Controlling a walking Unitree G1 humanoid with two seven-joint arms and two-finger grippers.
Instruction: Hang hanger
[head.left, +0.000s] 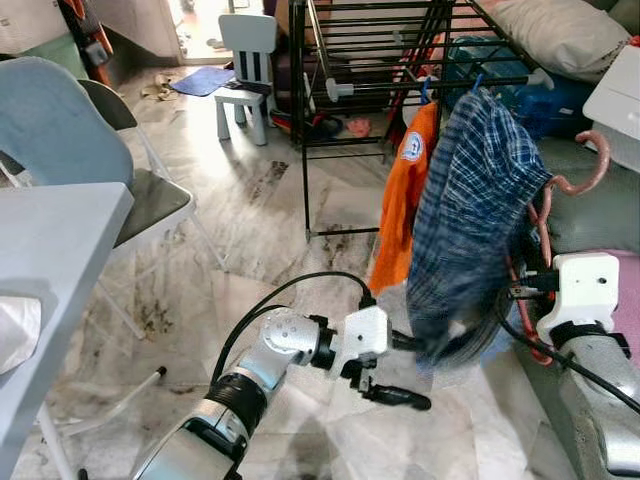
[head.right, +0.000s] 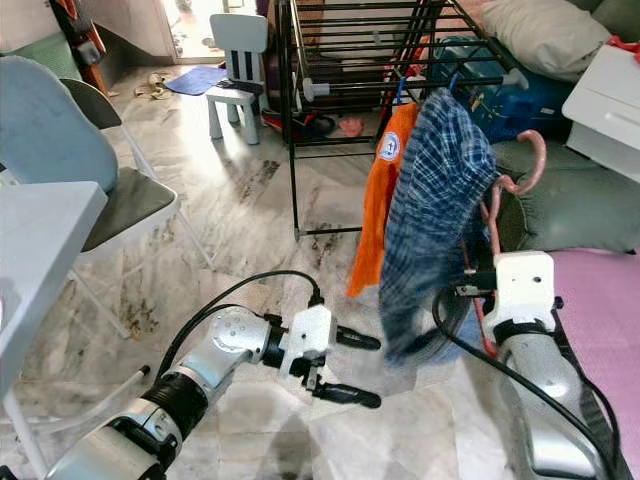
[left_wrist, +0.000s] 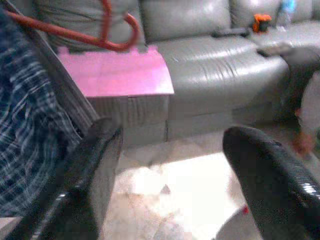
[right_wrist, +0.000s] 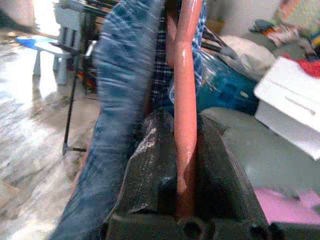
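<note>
Salmon-pink hanger (right_wrist: 185, 100) is sitting clamped in my right pincer (head.left: 522, 290), carrying the blue plaid shirt (head.left: 470, 210) just short of the black drying rack (head.left: 400, 60). My left pincer (head.left: 395, 370) is gaping empty below the hem. I'm judging the hook must clear the rail beside the orange shirt (head.left: 400, 200).

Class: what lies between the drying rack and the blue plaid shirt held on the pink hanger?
In the left eye view, an orange garment hangs between the drying rack and the plaid shirt.

Two silver arms with white wrist housings, looping black cables, long glossy black jaws.
</note>
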